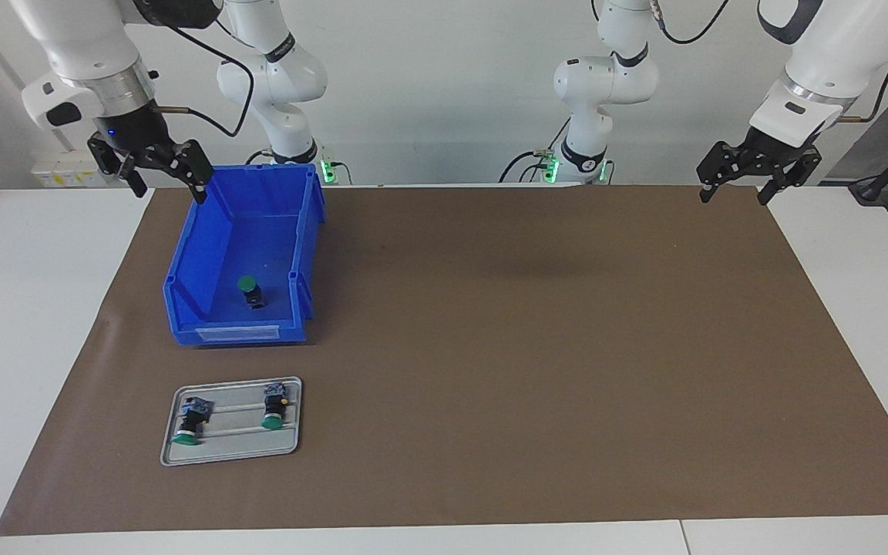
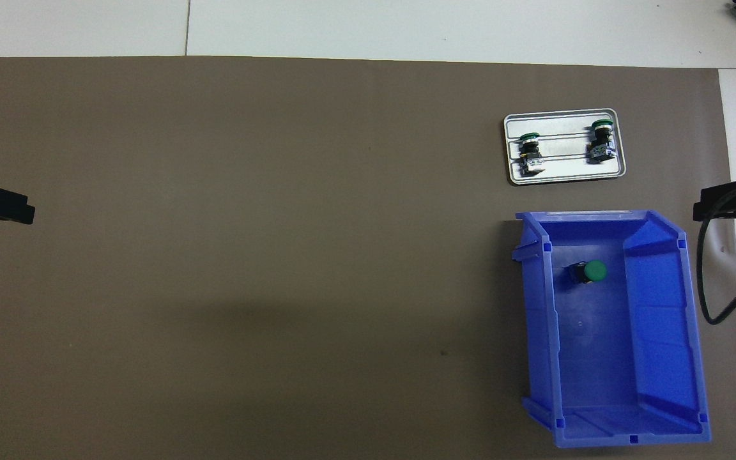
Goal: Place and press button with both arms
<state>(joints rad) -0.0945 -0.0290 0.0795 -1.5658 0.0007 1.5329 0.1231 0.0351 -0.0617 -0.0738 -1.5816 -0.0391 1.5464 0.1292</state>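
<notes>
Button (image 1: pixel 248 287) sits in the bin (image 1: pixel 205 254) toward my right arm's table end; my right gripper (image 1: pixel 164 176) hangs released over the bin's corner, my left gripper (image 1: pixel 735 187) released well apart.

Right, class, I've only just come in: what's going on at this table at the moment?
Nothing is being handled yet. The button sits in the blue bin, toward the right arm's end of the table. Two similar buttons lie on a grey tray, farther from the robots than the bin. The right gripper hangs open over the bin's corner. The left gripper waits open over the brown mat's edge.
</notes>
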